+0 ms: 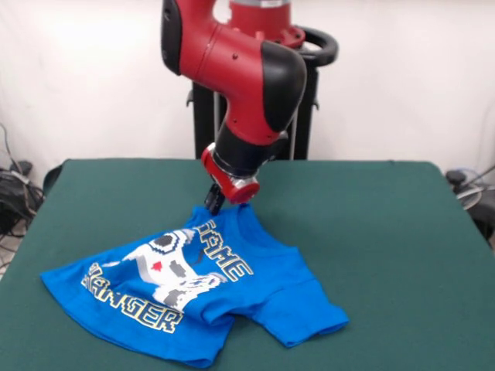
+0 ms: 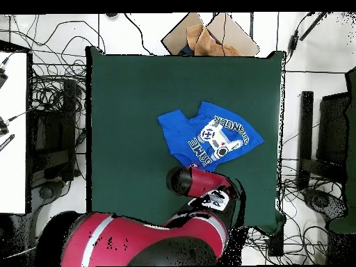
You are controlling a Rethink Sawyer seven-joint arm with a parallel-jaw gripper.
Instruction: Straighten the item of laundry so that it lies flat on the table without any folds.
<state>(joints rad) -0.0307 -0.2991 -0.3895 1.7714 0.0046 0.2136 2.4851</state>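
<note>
The item of laundry (image 1: 193, 290), a bright blue T-shirt with a white game-controller print and lettering, lies print-up and crumpled on the green table (image 1: 371, 232). One sleeve is folded out at the near right, and its far edge rises in a peak. My gripper (image 1: 214, 202) comes down onto that peak and is shut on the cloth there. In the overhead view the item of laundry (image 2: 208, 135) lies a little right of the middle of the table (image 2: 139, 104), and the arm (image 2: 198, 182) hides the gripper at the shirt's lower edge.
A cardboard box (image 2: 208, 33) sits just beyond the table's top edge in the overhead view. Cables (image 2: 59, 104) lie on the floor at both sides. A black stand (image 1: 308, 108) rises behind the table.
</note>
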